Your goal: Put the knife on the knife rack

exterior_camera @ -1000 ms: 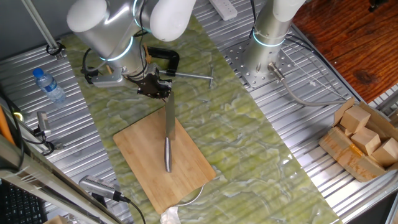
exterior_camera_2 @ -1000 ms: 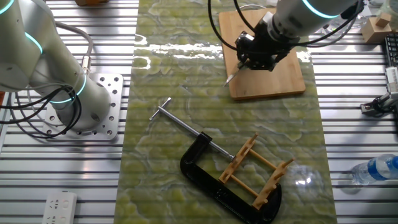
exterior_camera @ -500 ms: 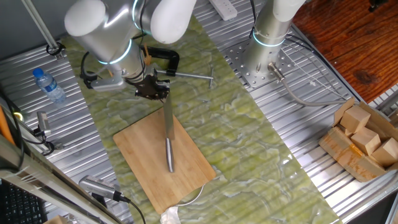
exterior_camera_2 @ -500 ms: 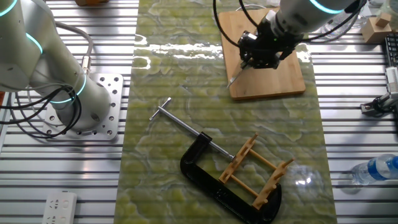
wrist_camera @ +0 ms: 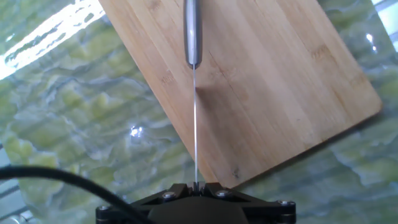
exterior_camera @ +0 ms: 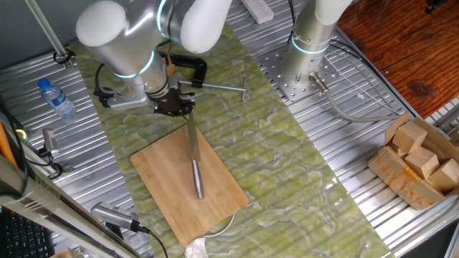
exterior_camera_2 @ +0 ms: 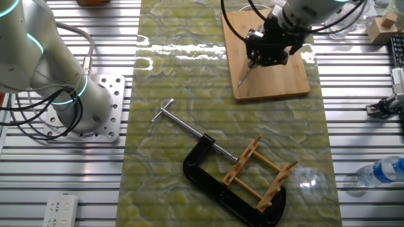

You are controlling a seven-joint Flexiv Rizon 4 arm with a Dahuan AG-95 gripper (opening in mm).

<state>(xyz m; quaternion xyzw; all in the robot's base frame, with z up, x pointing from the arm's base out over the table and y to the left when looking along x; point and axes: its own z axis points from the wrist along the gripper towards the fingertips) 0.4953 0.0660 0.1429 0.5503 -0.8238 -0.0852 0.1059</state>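
The gripper (exterior_camera: 174, 107) was clenched on the blade of the knife (exterior_camera: 194, 159), holding it edge-on with the slim silver handle pointing away from the fingers. In the hand view the blade (wrist_camera: 195, 124) appeared as a thin line running straight out from the closed jaws, ending in the handle (wrist_camera: 192, 31). The knife hung above the bamboo cutting board (exterior_camera: 172, 186), which lay directly beneath and ahead of the gripper; contact with the board could not be determined. The knife rack (exterior_camera_2: 260, 173) stood well apart from the gripper, inside the black C-clamp (exterior_camera_2: 214, 183), on the green marbled mat (exterior_camera_2: 189, 126).
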